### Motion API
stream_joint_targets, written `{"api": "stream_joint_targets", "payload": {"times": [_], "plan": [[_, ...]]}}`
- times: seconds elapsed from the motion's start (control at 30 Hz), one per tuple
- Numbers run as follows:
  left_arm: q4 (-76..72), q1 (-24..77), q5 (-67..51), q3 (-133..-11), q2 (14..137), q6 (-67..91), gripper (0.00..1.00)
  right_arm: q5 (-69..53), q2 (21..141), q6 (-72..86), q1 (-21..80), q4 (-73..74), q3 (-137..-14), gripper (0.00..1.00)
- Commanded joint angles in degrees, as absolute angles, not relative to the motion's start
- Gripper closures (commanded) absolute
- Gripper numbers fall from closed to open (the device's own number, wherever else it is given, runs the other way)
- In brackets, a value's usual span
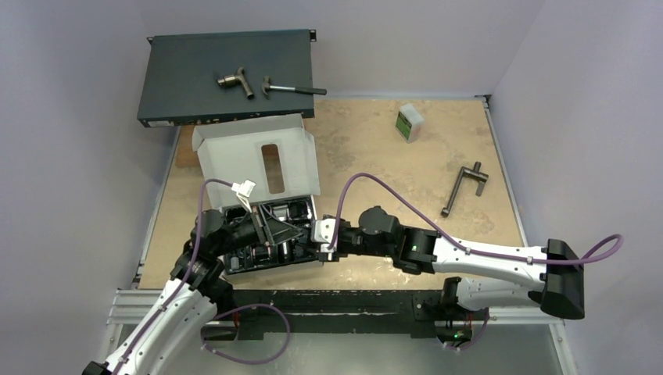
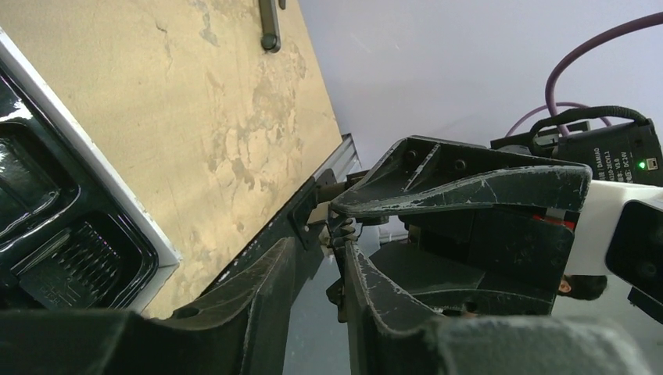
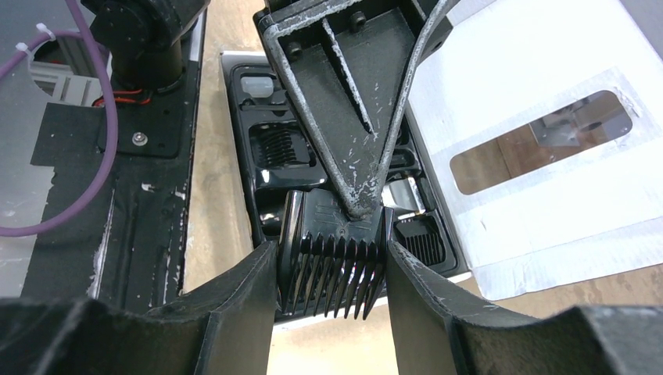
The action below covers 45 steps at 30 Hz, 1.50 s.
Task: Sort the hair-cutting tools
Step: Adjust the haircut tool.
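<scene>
The black plastic comb attachment [image 3: 335, 234] is held well above the near right part of the black moulded tray [image 3: 254, 101]. The tray lies in the open white cardboard box [image 3: 547, 156] on the near left part of the tan table board [image 1: 375, 156]. From my right wrist camera, the comb's row of teeth points back toward that wrist, so to the right in the scene. Its long axis runs near to far, straight across the gap between the fingers.

The right gripper [image 3: 332, 254] reaches in from the right and is clamped on the comb, with one finger [image 3: 242, 305] pressed against each end. The comb rests at the fingertips, not deep in the jaws.

The left gripper [image 3: 358, 199] comes in from the opposite side, and its tip touches the comb's smooth back edge. In the left wrist view I see its jaws close together with a narrow slit between them. I cannot tell whether they pinch the comb or only rest against it.

Other black comb attachments [image 3: 275, 147] lie in the tray's pockets behind the held one.
</scene>
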<state>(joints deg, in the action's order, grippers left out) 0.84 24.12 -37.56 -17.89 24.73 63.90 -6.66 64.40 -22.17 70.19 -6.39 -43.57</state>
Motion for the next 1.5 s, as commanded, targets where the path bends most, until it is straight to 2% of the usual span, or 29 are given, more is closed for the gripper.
{"api": "stream_joint_targets", "payload": {"times": [0.0, 0.1, 0.23, 0.37, 0.4, 0.47, 0.53, 0.67, 0.83, 0.97, 1.13, 1.17, 1.27, 1.33, 1.4, 1.43, 1.47], "plan": [[-0.12, 23.88, -40.56, -20.68, 25.37, 60.82, 0.75, -5.46, 63.96, -23.21, 70.4, -7.83, -43.77, 0.83], [1.79, 23.91, -40.77, -20.89, 25.31, 60.43, 0.81, -5.48, 64.07, -23.21, 70.4, -7.82, -43.68, 0.84], [1.82, 23.9, -41.08, -20.83, 25.31, 60.16, 1.0, -5.55, 64.16, -23.21, 70.4, -7.91, -43.68, 0.84], [1.86, 23.91, -41.36, -20.49, 24.97, 60.2, 1.0, -5.49, 64.03, -23.25, 70.39, -7.84, -43.68, 0.84], [2.1, 23.85, -41.47, -20.47, 24.94, 60.2, 0.98, -5.53, 64.0, -23.24, 70.4, -7.83, -43.68, 0.84], [2.84, 23.88, -41.61, -20.35, 24.87, 60.21, 0.83, -5.54, 63.91, -23.35, 70.34, -7.75, -43.73, 0.84], [3.11, 23.83, -41.84, -20.25, 24.81, 60.21, 0.72, -5.52, 63.9, -23.35, 70.39, -7.73, -43.69, 0.84], [3.66, 23.91, -42.18, -20.15, 24.06, 60.14, 0.68, -5.62, 63.9, -23.29, 70.4, -7.86, -43.6, 0.84], [3.32, 23.91, -42.94, -20.2, 23.66, 60.12, 0.83, -5.63, 64.17, -23.45, 70.39, -7.78, -43.59, 0.85], [1.94, 23.91, -43.32, -19.74, 23.47, 60.57, 1.0, -5.95, 64.34, -23.53, 70.4, -7.82, -43.58, 0.85], [-2.25, 23.9, -42.74, -18.6, 23.04, 62.22, 1.0, -6.23, 64.42, -23.31, 70.4, -7.74, -43.67, 0.82], [-2.94, 23.84, -42.29, -18.28, 22.62, 62.61, 1.0, -6.28, 64.49, -23.11, 70.4, -7.78, -43.68, 0.79], [-4.73, 23.91, -39.87, -16.62, 20.76, 63.51, 1.0, -5.73, 64.48, -21.35, 70.4, -7.82, -43.93, 0.45], [-5.36, 23.91, -37.14, -15.43, 19.07, 63.94, 1.0, -3.71, 64.01, -18.97, 70.38, -9.5, -43.34, 0.31], [-5.44, 23.9, -33.96, -14.2, 17.41, 63.81, 1.0, -2.1, 63.35, -16.25, 70.4, -11.55, -42.76, 0.1], [-5.85, 23.84, -32.46, -13.51, 16.55, 63.89, 1.0, -1.95, 63.26, -14.53, 70.39, -12.14, -42.64, 0.03], [-6.05, 23.9, -30.67, -12.74, 15.8, 63.96, 1.0, -1.35, 63.07, -12.07, 70.33, -12.75, -42.51, 0.01]]}}
